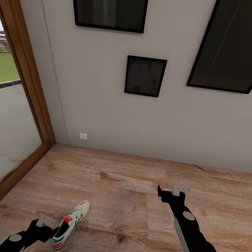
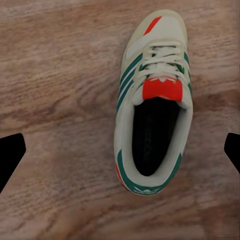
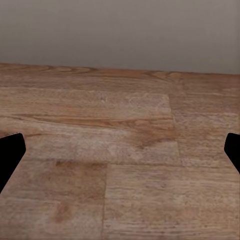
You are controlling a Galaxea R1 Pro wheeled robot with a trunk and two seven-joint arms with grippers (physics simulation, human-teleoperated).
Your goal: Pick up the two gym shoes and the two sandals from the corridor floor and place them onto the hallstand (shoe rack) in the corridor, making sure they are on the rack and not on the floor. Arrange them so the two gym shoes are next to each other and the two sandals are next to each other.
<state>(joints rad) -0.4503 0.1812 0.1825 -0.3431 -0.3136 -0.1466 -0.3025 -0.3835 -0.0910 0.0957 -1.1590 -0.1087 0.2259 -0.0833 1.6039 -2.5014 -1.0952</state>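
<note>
One gym shoe lies on the floor at lower left of the head view, upright on its sole, toe pointing away toward the wall, heel nearest the robot. White-cream upper, green stripes, red-orange tongue patch and toe mark.

Left end effector sits just left of the shoe's heel in the head view, close beside it; contact can't be told from there. In the left wrist view the shoe lies between the two black fingertips, nearer the one at the opposite edge, and touches neither. Fingers spread wide, nothing held, floor showing on both sides of the shoe.

Right end effector is well apart from the shoe, out over bare floor on the right side. Right wrist view: fingertips at the frame edges, spread apart, nothing between them but floor planks and the wall base beyond.

Surroundings: grey wall with three dark framed pictures, a small white outlet low on the wall, a wood-framed glass door at left with pavement and grass outside.
</note>
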